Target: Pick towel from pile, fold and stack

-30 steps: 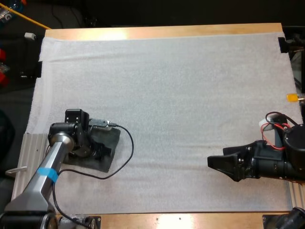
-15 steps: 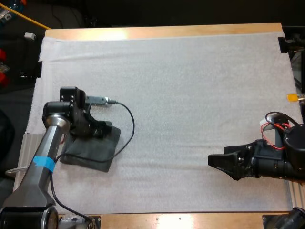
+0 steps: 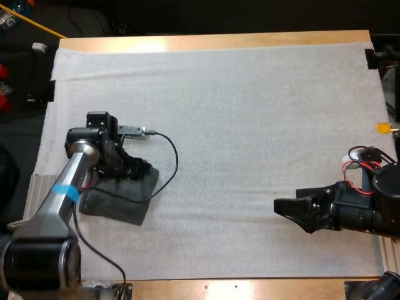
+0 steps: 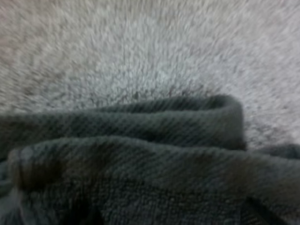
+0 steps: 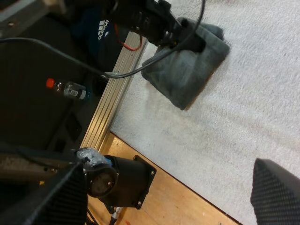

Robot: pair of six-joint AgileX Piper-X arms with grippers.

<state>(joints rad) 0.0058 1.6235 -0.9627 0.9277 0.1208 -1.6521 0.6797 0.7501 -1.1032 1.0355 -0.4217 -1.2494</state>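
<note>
The wooden table [image 3: 212, 41] carries a white mat [image 3: 237, 125] beneath both sets of jaws; the dark grey-green towel [image 3: 122, 200] lies loosely folded on the mat, directly under the left gripper [image 3: 139, 170], which presses down on its upper edge; whether that gripper is clenched or released cannot be told; the right gripper [image 3: 289, 214] hovers over bare mat, well apart from the towel, pointing toward it; its jaws are released, spread wide with nothing between them.
</note>
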